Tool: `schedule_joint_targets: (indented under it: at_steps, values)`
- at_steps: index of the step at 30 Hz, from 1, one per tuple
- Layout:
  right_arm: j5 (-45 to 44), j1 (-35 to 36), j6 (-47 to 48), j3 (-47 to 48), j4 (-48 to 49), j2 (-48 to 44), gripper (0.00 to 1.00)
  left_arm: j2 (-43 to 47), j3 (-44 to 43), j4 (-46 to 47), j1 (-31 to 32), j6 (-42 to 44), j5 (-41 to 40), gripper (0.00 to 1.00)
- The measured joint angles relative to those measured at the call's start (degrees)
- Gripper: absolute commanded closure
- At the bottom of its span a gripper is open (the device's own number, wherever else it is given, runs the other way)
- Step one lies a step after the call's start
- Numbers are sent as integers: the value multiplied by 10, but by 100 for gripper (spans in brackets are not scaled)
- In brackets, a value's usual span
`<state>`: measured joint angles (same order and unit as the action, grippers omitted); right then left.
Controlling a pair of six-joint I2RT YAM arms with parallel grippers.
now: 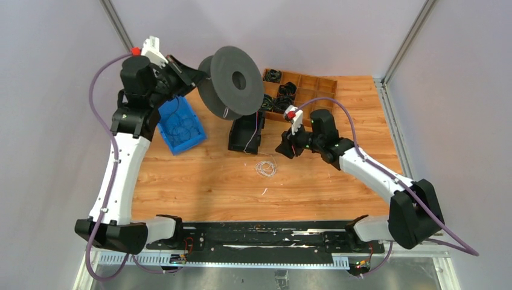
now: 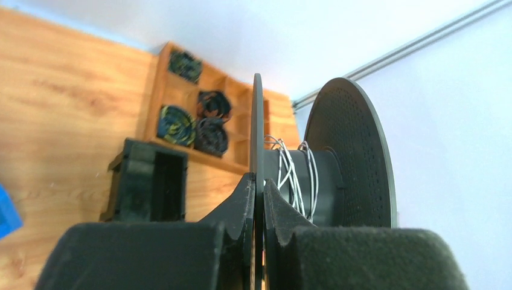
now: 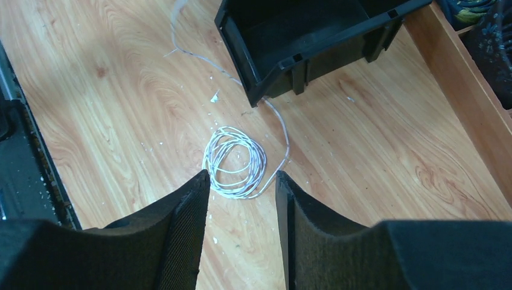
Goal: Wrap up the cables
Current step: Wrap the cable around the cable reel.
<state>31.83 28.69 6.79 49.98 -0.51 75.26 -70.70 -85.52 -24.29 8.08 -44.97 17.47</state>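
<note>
One wooden table (image 1: 199, 181) carries the scene. Above it, the grey spool (image 1: 232, 81) is held up, one flange's rim pinched in the left gripper (image 2: 258, 181). Near the black bin (image 3: 302, 36), the right gripper (image 3: 241, 176) hovers with its fingers spread over the cables (image 3: 235, 162), a small white coil lying on the wood.

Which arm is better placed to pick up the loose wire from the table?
Right. The right pincer is open and aimed at the wire coil, which lies free close ahead. The left pincer is shut on a flange of the spool, holding it up, so it is busy.
</note>
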Motion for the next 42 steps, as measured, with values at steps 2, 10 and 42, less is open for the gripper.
schedule_joint_targets:
  at_steps: [2,10,42]
  values:
    - [2,-2,0,0,10,14,54,0,-37,-5,-3,0,9,100]
    - [52,-2,3,0,63,59,51,7,-197,-2,-5,-14,75,100]
    - [153,51,29,94,193,273,45,3,-55,82,-17,-132,150,100]
